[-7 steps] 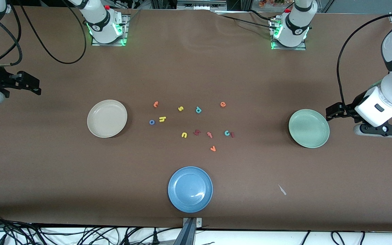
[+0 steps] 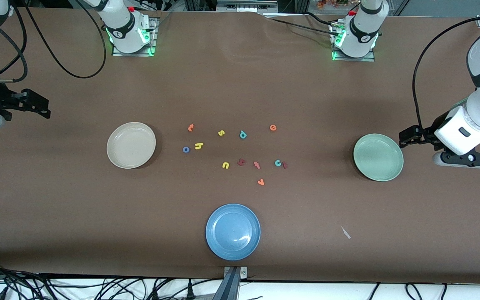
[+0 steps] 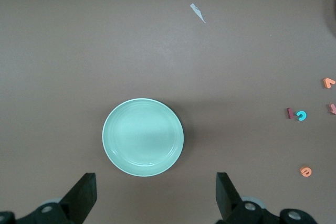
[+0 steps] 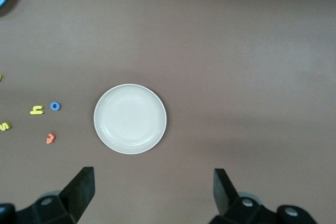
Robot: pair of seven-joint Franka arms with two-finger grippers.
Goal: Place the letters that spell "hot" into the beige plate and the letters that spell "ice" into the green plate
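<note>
right gripper shifting slightly, jaws spread, empty | left gripper waiting, jaws spread, empty | round rimmed beige plate, green plate sitting unchanged, unfilled

Brown-covered table, cables along its near edge

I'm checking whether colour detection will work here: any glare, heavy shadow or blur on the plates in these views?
Front view: the blue plate carries a pale sheen low in its bowl; the beige plate and green plate look evenly lit, each with a soft shadow at its rim. Left wrist view: the green plate is sharp, with a slightly brighter centre. Right wrist view: the beige plate is sharp, without hard glare.
</note>
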